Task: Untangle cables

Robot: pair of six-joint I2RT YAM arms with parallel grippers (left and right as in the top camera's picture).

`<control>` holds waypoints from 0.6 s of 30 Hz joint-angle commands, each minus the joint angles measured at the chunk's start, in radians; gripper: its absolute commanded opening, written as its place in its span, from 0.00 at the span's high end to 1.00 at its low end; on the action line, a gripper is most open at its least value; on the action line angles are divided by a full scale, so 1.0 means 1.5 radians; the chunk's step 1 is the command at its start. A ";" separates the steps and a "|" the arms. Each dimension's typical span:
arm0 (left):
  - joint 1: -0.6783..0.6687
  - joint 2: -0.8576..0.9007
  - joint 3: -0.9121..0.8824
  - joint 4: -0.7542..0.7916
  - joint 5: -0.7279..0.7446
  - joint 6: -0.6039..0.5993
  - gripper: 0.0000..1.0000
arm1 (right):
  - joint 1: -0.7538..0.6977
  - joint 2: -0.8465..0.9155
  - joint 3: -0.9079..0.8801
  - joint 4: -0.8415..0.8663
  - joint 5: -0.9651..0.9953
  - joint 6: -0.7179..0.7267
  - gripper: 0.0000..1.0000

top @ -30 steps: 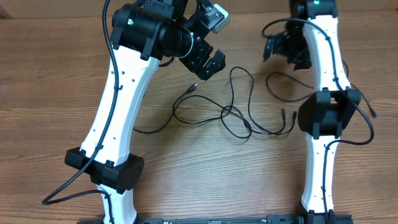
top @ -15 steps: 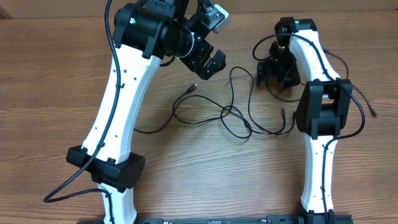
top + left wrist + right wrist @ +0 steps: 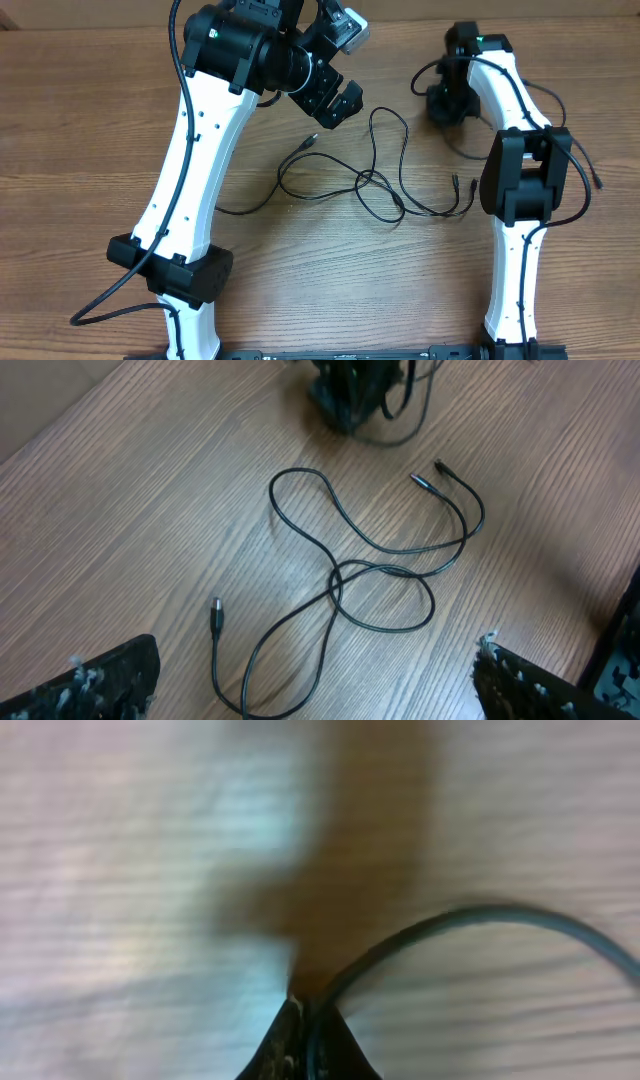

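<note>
A thin black cable (image 3: 375, 182) lies in tangled loops on the wooden table between the arms, one plug end (image 3: 312, 140) pointing toward the left arm. In the left wrist view the same cable (image 3: 340, 575) crosses over itself below my left gripper (image 3: 315, 675), which hovers open with nothing between its fingers. My left gripper (image 3: 336, 104) sits above the loops' far left side. At the back right my right gripper (image 3: 446, 102) is down at the table. In the right wrist view it (image 3: 308, 1020) is shut on a black cable (image 3: 450, 925) that curves off to the right.
The two white arms stand at either side of the cables, their bases at the table's near edge. Thicker black arm wires hang beside each arm, one trailing at the left base (image 3: 110, 305). Another thin cord end (image 3: 598, 183) lies right of the right arm.
My right gripper came down to the table and shut on a cable. The left arm and the tangled loops have not moved.
</note>
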 commanded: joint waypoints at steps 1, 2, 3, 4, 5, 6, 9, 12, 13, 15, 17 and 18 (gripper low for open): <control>-0.004 0.009 0.005 0.004 0.002 0.015 0.00 | -0.047 0.014 0.127 0.013 0.188 -0.004 0.96; -0.004 0.009 0.005 0.006 0.002 0.015 0.00 | -0.058 0.014 0.176 0.014 0.214 -0.011 0.96; -0.004 0.010 0.005 0.010 0.002 0.016 0.00 | -0.078 0.014 0.261 0.015 0.230 -0.033 0.96; -0.004 0.010 0.005 0.012 0.000 0.016 0.00 | -0.090 0.014 0.312 0.019 0.229 -0.045 0.96; -0.004 0.010 0.005 0.012 0.000 0.016 0.00 | -0.101 0.014 0.356 0.025 0.230 -0.046 0.96; -0.004 0.010 0.005 0.013 -0.001 0.016 0.00 | -0.117 0.014 0.408 0.036 0.228 -0.045 0.96; -0.004 0.010 0.005 0.013 -0.018 0.015 0.00 | -0.186 0.014 0.522 0.109 0.134 -0.045 0.96; -0.004 0.010 0.005 0.013 -0.035 0.015 0.00 | -0.253 0.013 0.543 0.178 0.009 -0.044 0.96; -0.004 0.010 0.005 0.013 -0.038 0.015 0.00 | -0.270 0.013 0.543 0.197 -0.003 -0.045 0.96; -0.004 0.010 0.005 0.013 -0.042 0.015 0.00 | -0.297 0.011 0.543 0.230 -0.001 -0.051 0.96; -0.004 0.010 0.005 0.014 -0.045 0.015 0.00 | -0.322 -0.004 0.543 0.265 -0.002 -0.079 0.96; -0.004 0.010 0.005 0.016 -0.045 0.015 0.00 | -0.329 -0.012 0.544 0.276 -0.002 -0.088 0.96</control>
